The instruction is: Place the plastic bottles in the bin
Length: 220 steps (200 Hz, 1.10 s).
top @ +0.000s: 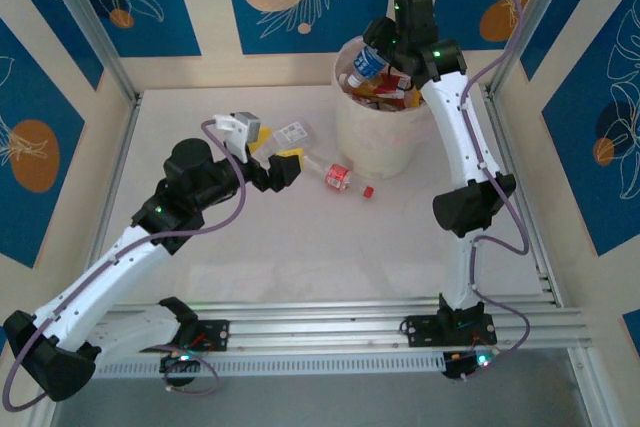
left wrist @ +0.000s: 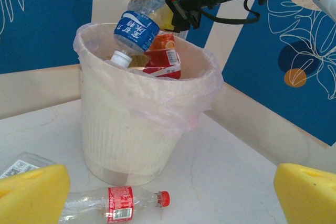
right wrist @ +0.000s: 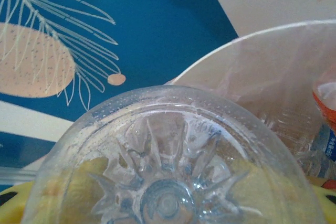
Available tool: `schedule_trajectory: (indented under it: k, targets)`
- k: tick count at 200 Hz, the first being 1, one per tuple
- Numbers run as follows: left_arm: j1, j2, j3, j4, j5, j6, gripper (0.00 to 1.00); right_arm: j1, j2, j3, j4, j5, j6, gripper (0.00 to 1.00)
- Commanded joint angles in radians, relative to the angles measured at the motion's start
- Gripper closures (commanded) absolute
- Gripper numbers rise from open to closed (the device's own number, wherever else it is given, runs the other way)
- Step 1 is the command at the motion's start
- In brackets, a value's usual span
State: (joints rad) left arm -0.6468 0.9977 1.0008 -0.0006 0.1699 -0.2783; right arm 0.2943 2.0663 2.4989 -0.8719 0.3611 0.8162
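The bin is a white bucket lined with a thin bag, standing at the back of the table. Red and orange cartons and wrappers lie inside it. My right gripper is above the rim, shut on a blue-labelled bottle that points cap-down into the bin. That bottle's clear base is close in front of the right wrist camera. My left gripper is open, high over the table. A red-labelled bottle lies on the table beyond its yellow pads.
A clear plastic box with a white label lies left of the bin, by the left gripper. Wooden walls enclose the table behind and on both sides. Aluminium rails run along the near edge.
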Motion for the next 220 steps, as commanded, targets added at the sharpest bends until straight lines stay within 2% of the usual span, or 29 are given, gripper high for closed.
schedule_trajectory:
  k: [1, 30, 62, 111, 161, 194, 220]
  targets:
    - [-0.01, -0.007, -0.013, 0.013, -0.012, -0.001, 0.0, -0.01, 0.015, -0.03, -0.01, 0.022, 0.11, 0.47]
    - [-0.01, 0.009, -0.014, 0.032, 0.005, -0.017, 0.0, -0.007, 0.023, -0.064, 0.043, 0.002, 0.15, 0.45]
    - [-0.009, 0.018, -0.017, 0.041, 0.02, -0.03, 0.01, -0.011, 0.074, -0.007, 0.027, -0.013, 0.187, 0.42]
    - [-0.01, 0.025, -0.024, 0.054, 0.026, -0.039, 0.01, -0.012, 0.106, -0.028, 0.089, -0.032, 0.213, 0.4]
    - [-0.009, 0.038, -0.028, 0.074, 0.034, -0.048, 0.0, -0.01, 0.124, -0.001, 0.067, 0.022, 0.183, 0.33]
    - [-0.01, 0.058, -0.024, 0.091, 0.052, -0.062, 0.0, -0.009, 0.121, -0.031, 0.163, 0.039, 0.132, 0.33]
    - [-0.01, 0.061, -0.028, 0.1, 0.055, -0.07, 0.01, -0.013, 0.136, 0.004, 0.113, 0.06, 0.148, 0.31]
